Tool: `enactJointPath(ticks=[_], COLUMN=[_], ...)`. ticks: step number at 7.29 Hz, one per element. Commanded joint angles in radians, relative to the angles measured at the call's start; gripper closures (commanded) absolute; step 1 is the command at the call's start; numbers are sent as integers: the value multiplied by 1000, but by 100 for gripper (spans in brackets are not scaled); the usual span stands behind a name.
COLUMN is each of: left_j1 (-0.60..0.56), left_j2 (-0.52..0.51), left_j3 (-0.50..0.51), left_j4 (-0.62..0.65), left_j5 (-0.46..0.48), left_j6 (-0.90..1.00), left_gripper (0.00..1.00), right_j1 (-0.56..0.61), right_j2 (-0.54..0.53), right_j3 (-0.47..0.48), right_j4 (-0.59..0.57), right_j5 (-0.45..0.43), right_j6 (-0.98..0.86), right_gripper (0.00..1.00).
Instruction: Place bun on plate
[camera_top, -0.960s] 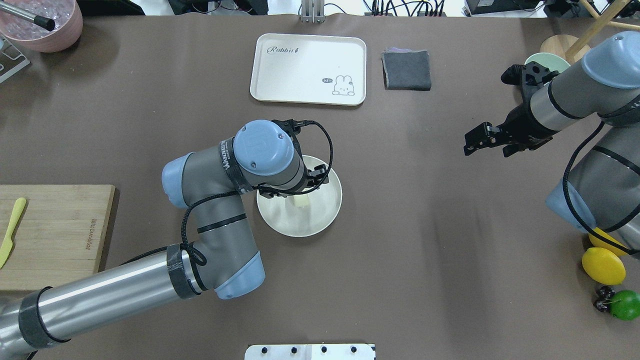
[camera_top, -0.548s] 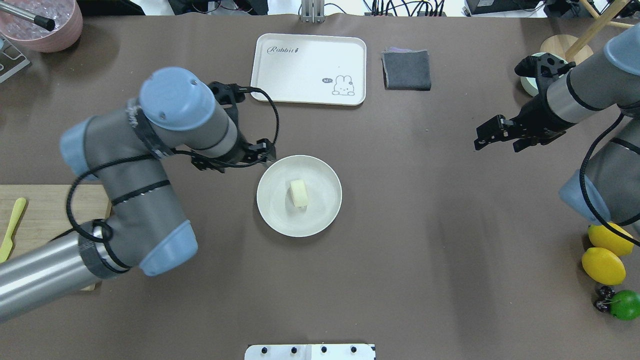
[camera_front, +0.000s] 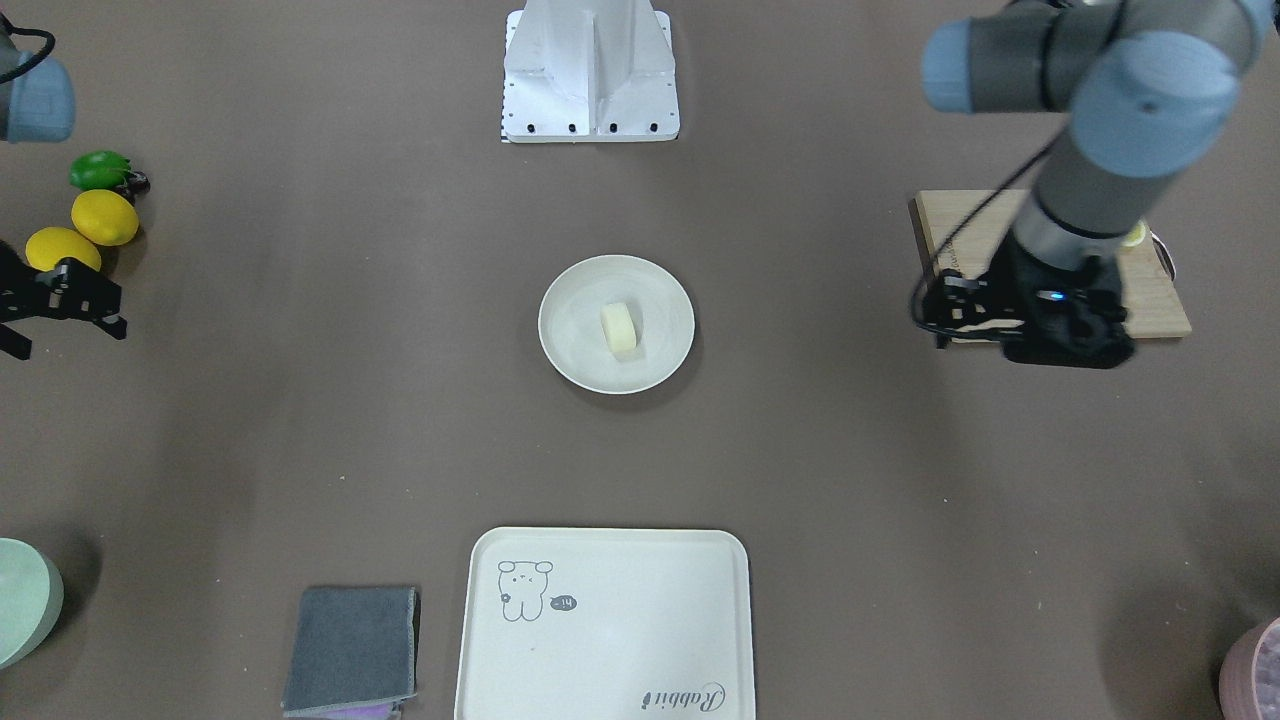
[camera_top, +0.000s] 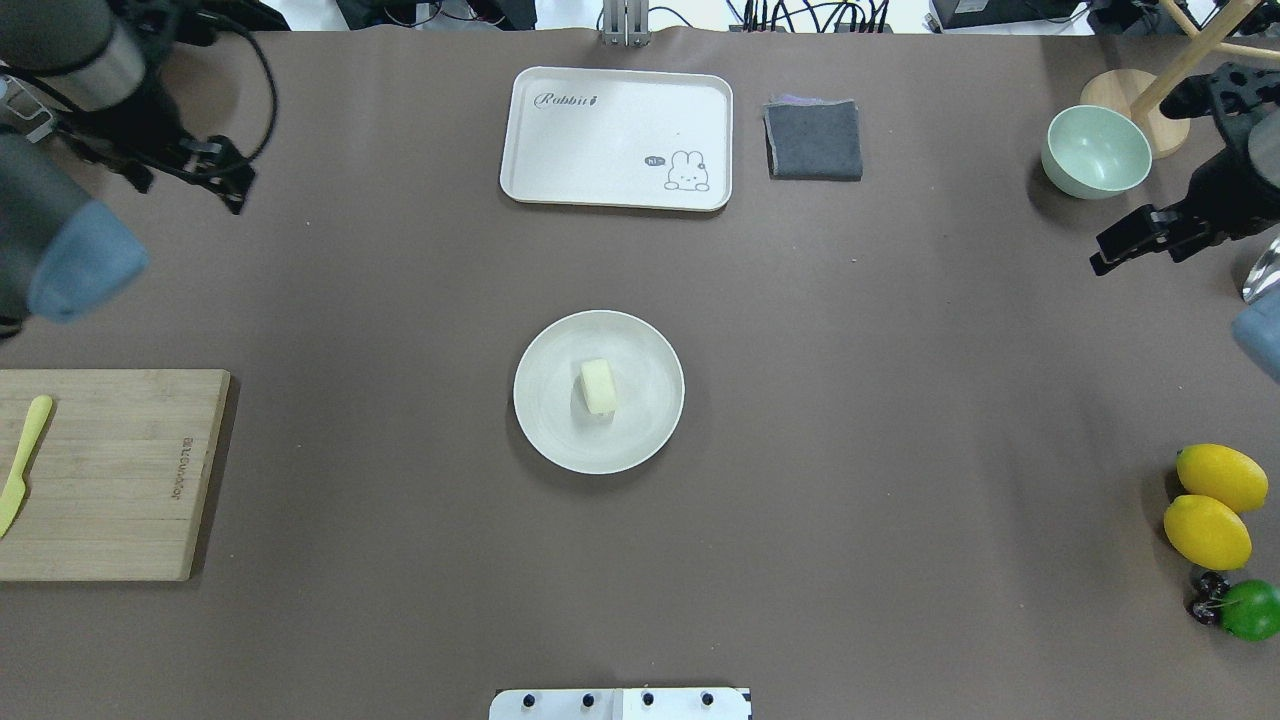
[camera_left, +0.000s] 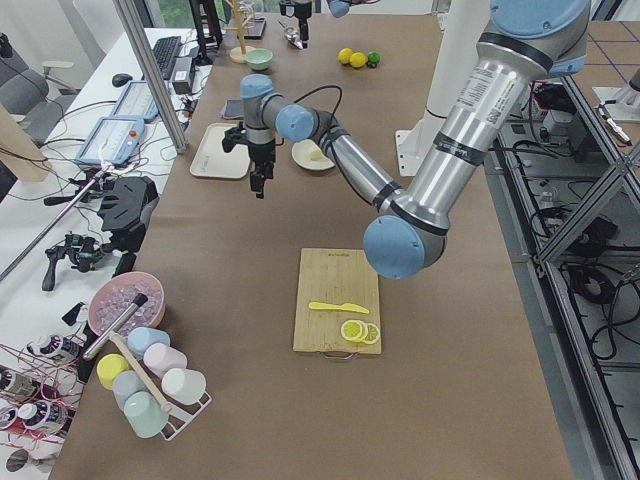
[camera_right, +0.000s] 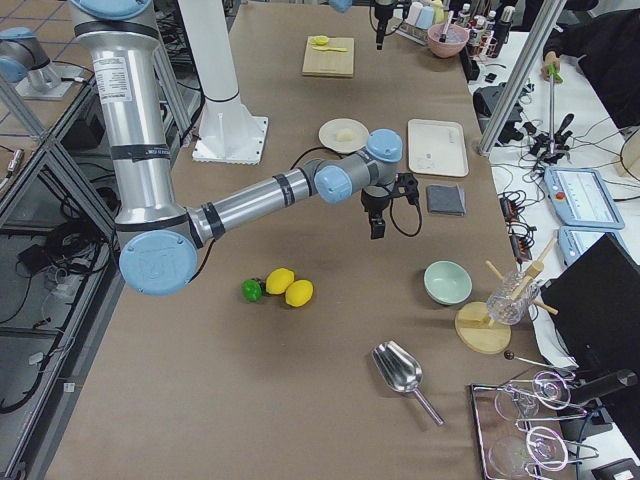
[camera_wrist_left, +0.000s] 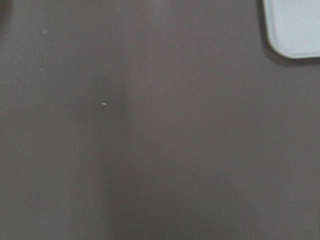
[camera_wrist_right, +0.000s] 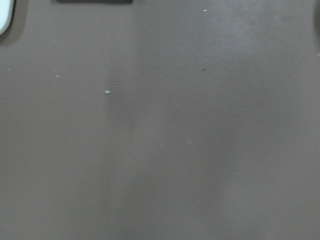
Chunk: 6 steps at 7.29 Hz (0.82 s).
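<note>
The bun (camera_top: 598, 386), a pale cream lump, lies free in the middle of the round cream plate (camera_top: 545, 425) at the table's centre; the front view shows the bun (camera_front: 620, 331) and the plate (camera_front: 572, 350) too. My left gripper (camera_top: 195, 180) hangs open and empty at the far back left, well away from the plate, and is seen by the cutting board in the front view (camera_front: 945, 312). Also open and empty, my right gripper (camera_top: 1140, 255) is at the right edge near the mint bowl. Both wrist views show mostly bare table.
A rabbit tray (camera_top: 615, 140) and a grey cloth (camera_top: 813, 140) lie behind the plate. A mint bowl (camera_top: 1095, 150) is back right. Two lemons (camera_top: 1210, 510) and a green fruit (camera_top: 1250, 610) sit front right. A cutting board (camera_top: 110, 470) with a yellow knife (camera_top: 20, 460) lies left.
My left gripper has left the bun on the plate and swung away to the far back left. The right arm has drawn back toward the right edge.
</note>
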Motion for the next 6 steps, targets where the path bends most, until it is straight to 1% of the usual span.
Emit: enactJointPath(ticks=[1,2,3,4,5,6], left_j1=[-261,-302,-329,-333,-333,-333], left_j2=[153,268,296,296,296,295], left_j3=[106,103,118,115,114,109], left_j4=[-13,-28,-76,-75,-78,-81], left_j5=[-143,-143,-148,-149,-145,-149], left_j6=[408,505,501,407,364,365], left_gripper=[3,3,3,3,3,3], right_j1=[111,157,204,258,268,268], right_j2=[-31,-53,-88,-112,-144,-140], right_j3=[-8,-41,-81,-110,-106,-107], right_j4=[-74,-70,-68,-71,-64,-73], right_j5=[34,35,42,74,76,70], right_j6=[-193,-261,-416,-535,-547,-538], right_gripper=[1,0,0,0,0,0])
